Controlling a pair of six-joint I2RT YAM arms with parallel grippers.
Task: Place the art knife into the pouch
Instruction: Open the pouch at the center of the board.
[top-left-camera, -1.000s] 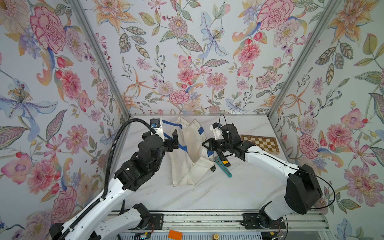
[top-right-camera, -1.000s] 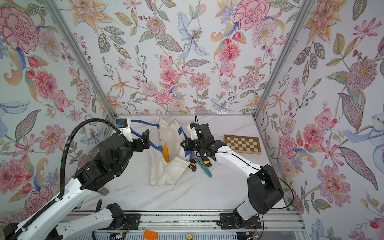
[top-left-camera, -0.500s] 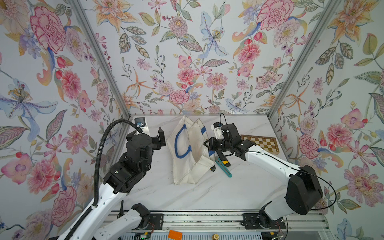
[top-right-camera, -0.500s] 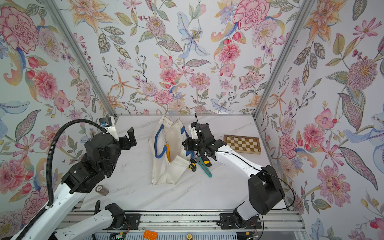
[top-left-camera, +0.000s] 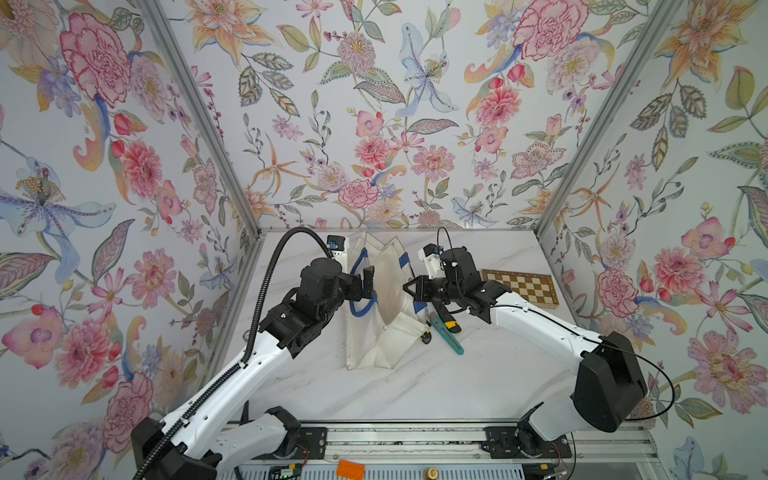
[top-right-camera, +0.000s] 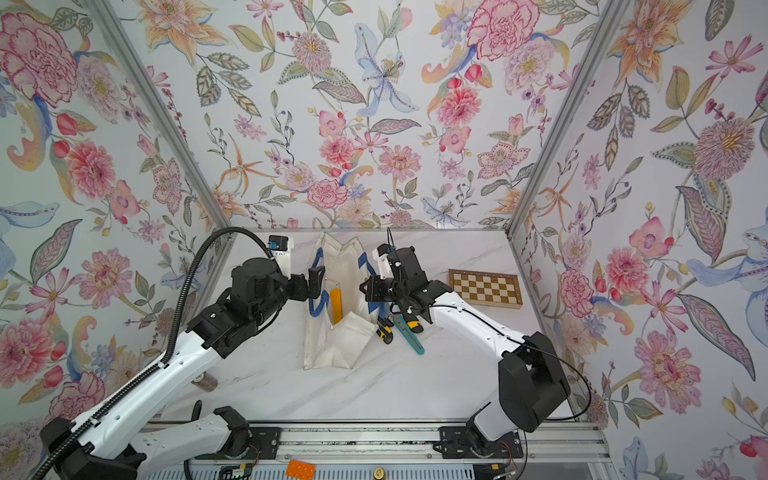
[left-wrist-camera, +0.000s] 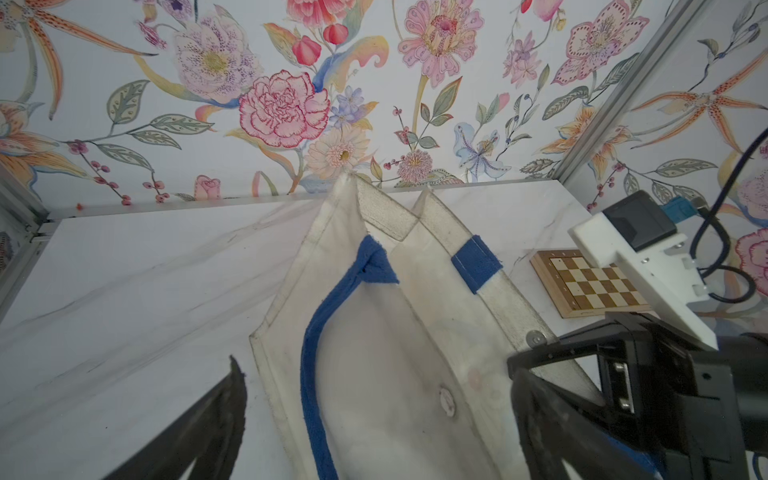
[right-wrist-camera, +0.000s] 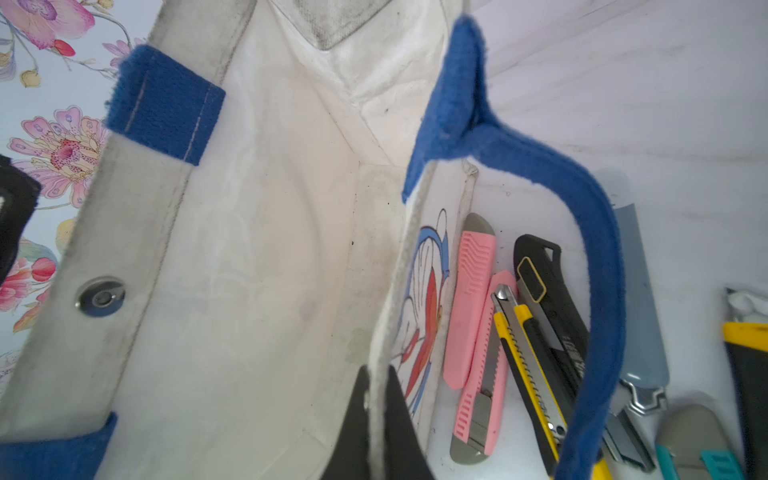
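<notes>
Right fingers (right-wrist-camera: 351, 436) are clamped on one rim of the pouch (right-wrist-camera: 257, 249), which is held open on the table (top-left-camera: 415, 390). The left fingers (left-wrist-camera: 199, 432) are spread wide at its other rim, with nothing gripped. Two pink art knives (right-wrist-camera: 471, 307), lying just beside the pouch's outer wall, are shown by the right wrist view alone. A teal knife (top-left-camera: 451, 338) is seen near them in both top views. An orange strip (top-right-camera: 336, 305) inside the pouch is seen only in a top view, and what it is cannot be told.
</notes>
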